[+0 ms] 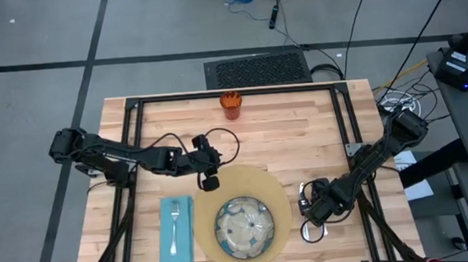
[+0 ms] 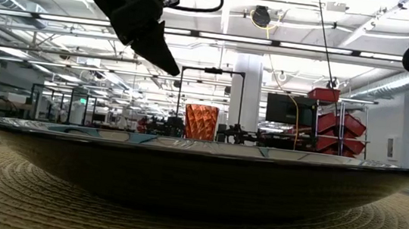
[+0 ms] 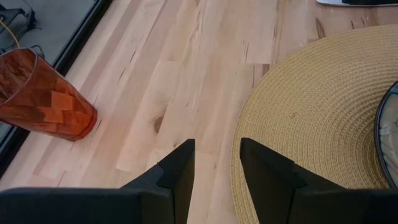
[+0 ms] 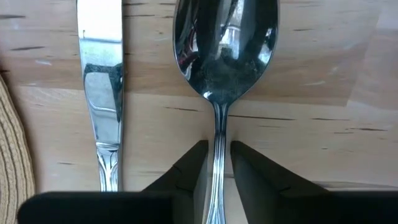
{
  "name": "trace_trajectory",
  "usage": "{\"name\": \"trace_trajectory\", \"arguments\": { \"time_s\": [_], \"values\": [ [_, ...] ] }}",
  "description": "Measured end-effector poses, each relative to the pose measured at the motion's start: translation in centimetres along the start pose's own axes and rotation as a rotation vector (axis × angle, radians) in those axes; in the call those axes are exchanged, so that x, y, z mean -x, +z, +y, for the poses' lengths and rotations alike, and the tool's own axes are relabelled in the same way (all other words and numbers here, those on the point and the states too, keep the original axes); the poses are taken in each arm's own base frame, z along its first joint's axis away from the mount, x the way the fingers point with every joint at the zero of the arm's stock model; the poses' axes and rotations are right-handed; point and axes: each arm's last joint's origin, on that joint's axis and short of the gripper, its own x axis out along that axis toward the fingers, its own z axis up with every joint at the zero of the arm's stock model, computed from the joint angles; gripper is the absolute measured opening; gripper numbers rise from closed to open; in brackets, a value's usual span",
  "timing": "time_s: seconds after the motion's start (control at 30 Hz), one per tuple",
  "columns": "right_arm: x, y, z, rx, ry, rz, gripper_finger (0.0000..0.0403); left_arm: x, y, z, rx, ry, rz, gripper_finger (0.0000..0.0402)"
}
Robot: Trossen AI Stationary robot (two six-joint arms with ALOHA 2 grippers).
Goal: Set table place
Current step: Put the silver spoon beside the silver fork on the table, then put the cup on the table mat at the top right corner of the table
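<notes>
The table is a light butcher-block top on a black frame. Lying directly on it: a round woven mat near the front edge, a teal napkin just left of the mat, an orange cup at the far edge, and a knife and spoon side by side right of the mat.
</notes>
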Motion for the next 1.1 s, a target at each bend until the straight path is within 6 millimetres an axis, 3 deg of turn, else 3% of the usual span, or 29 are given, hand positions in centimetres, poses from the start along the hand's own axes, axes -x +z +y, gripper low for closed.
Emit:
{"name": "trace_trajectory", "arguments": {
  "time_s": [0.5,0.9,1.0,1.1],
  "values": [
    [1.8,-0.3,0.6,0.038,-0.049,-0.044,0.0071,0.0,0.0,0.0,0.000,0.000,0.000,0.0118],
    [4.2,-1.2,1.9,0.108,0.020,-0.087,0.0071,0.0,0.0,0.0,0.001,0.000,0.000,0.0118],
    [5.6,-0.9,2.4,0.174,0.037,-0.165,0.0071,0.0,0.0,0.0,0.006,0.000,-0.003,0.0118],
    [7.6,-0.6,3.8,0.368,0.105,-0.311,0.0071,0.0,0.2,0.0,0.016,-0.001,-0.023,0.0118]
  ]
}}
